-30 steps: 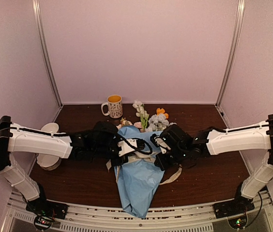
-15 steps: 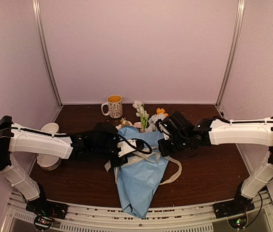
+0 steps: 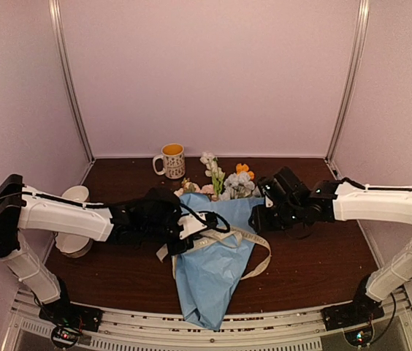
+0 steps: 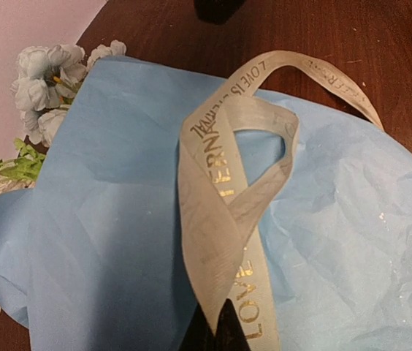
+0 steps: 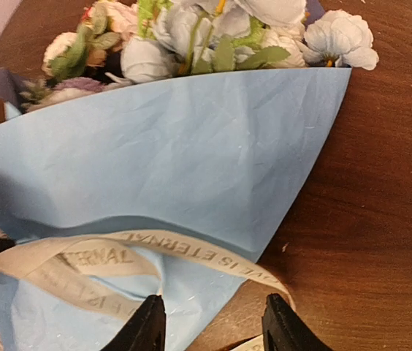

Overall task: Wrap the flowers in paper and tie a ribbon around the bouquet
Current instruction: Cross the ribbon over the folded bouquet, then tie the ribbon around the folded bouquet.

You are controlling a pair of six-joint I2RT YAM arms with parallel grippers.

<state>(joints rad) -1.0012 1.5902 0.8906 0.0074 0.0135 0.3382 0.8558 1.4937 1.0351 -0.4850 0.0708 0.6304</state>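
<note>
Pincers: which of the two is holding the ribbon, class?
The left pincer, shut on the ribbon above the blue paper; the right pincer stands open, gripping nothing.

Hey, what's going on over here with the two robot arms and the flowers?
Two robot arms are midway through tying up a bouquet. Its light blue paper cone lies on the dark wooden table, with white, pale blue and orange flowers poking out of its far end. A beige fabric ribbon with printed lettering is draped in a loose loop across the cone, not pulled tight. The left hand is shut, pinching that ribbon. The right hand is open by the cone's right edge, holding nothing.
</note>
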